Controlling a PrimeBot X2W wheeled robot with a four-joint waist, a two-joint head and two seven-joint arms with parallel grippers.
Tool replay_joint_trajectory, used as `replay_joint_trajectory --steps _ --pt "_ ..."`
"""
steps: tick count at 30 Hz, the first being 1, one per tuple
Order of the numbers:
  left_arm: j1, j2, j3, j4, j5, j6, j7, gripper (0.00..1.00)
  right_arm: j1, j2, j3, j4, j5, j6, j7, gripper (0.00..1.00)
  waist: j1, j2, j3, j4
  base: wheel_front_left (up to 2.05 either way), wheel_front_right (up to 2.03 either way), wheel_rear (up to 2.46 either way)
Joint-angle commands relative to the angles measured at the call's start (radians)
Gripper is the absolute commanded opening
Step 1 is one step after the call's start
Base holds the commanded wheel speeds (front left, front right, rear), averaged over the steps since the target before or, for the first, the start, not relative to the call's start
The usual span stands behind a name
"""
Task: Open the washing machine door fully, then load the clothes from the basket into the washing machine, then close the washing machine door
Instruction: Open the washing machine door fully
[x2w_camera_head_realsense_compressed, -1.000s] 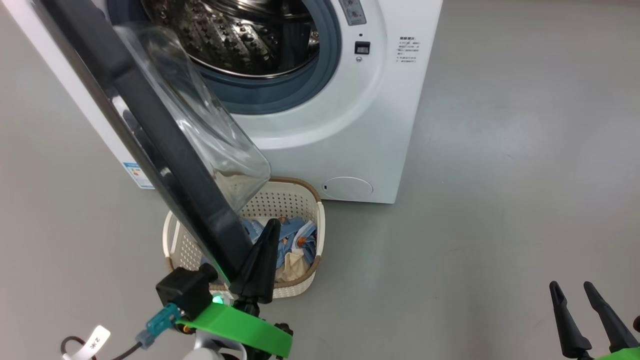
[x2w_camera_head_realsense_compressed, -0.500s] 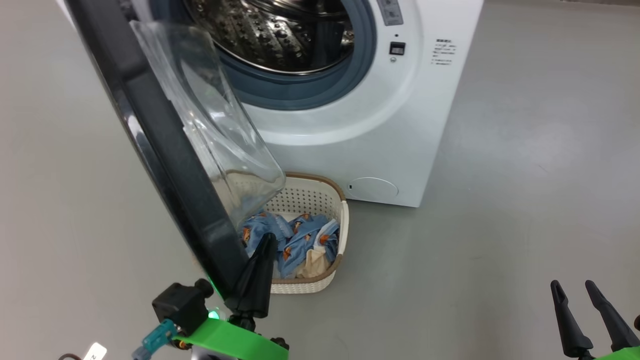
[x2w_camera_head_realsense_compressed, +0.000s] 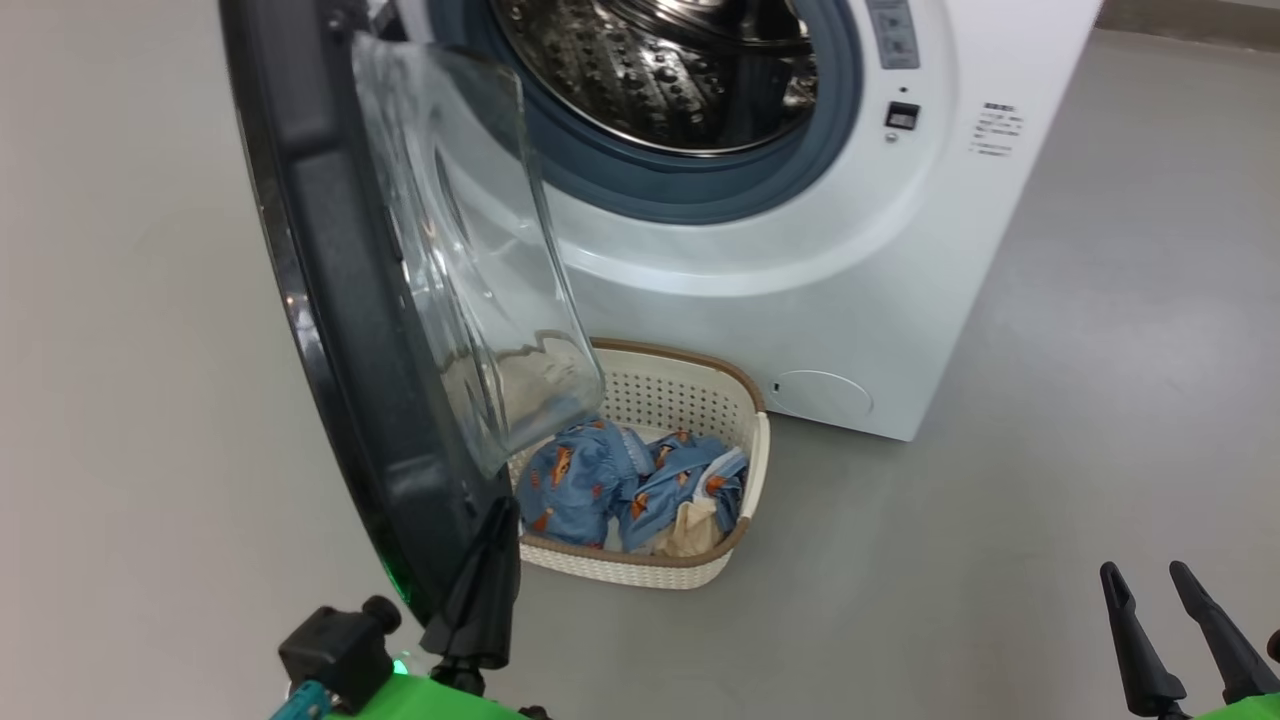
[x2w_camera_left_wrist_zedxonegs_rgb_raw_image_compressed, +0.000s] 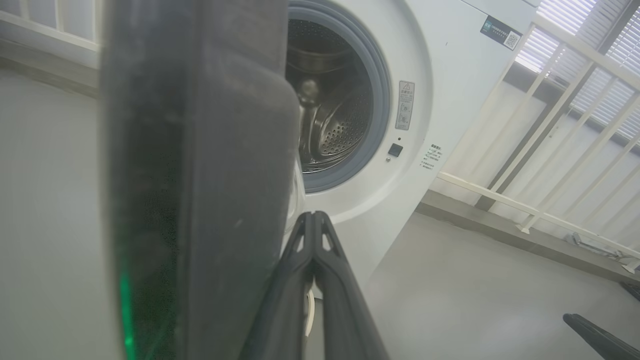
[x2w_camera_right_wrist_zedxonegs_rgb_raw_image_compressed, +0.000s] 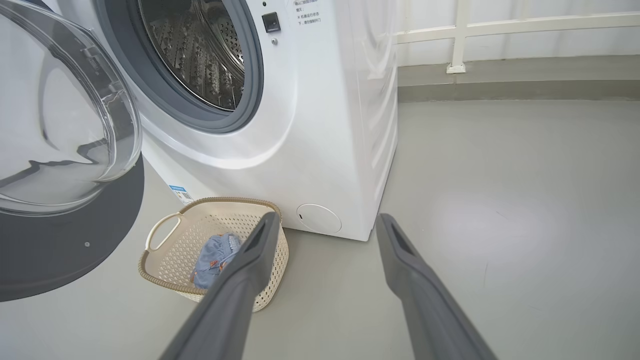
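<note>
At the lower edge of the open washing machine door (x2w_camera_head_realsense_compressed: 340, 330), the left gripper (x2w_camera_head_realsense_compressed: 497, 512) is seen with fingers pressed together beside its inner face — the right gripper (x2w_camera_head_realsense_compressed: 1145, 572) is held spread, empty — and the clothes (x2w_camera_head_realsense_compressed: 600, 480) are heaped in the basket (x2w_camera_head_realsense_compressed: 700, 385) by the washing machine (x2w_camera_head_realsense_compressed: 800, 320).

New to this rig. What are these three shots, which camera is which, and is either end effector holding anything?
A wheeled two-armed robot. One picture looks down from its head; the other two look along each wrist's fingers. On the grey floor stands a white washing machine, its door swung open, with a basket of blue clothes in front. The left end effector is shut and empty, against the door's lower edge. The right end effector is open, holding nothing, above the floor.
</note>
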Motion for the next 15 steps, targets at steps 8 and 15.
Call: replay_joint_trajectory --steps 8,15 --pt "0.01 0.035 0.142 -0.026 0.027 0.018 -0.007 0.0 0.012 -0.022 0.032 -0.02 -0.005 0.002 -0.012 1.0 0.0 0.0 -0.012 0.067 0.0 0.0 0.0" --pt "0.001 0.073 0.232 -0.018 0.034 0.028 -0.007 0.0 0.011 -0.022 0.039 -0.022 -0.005 0.002 -0.012 1.0 0.0 0.0 -0.006 0.076 0.0 0.0 0.0"
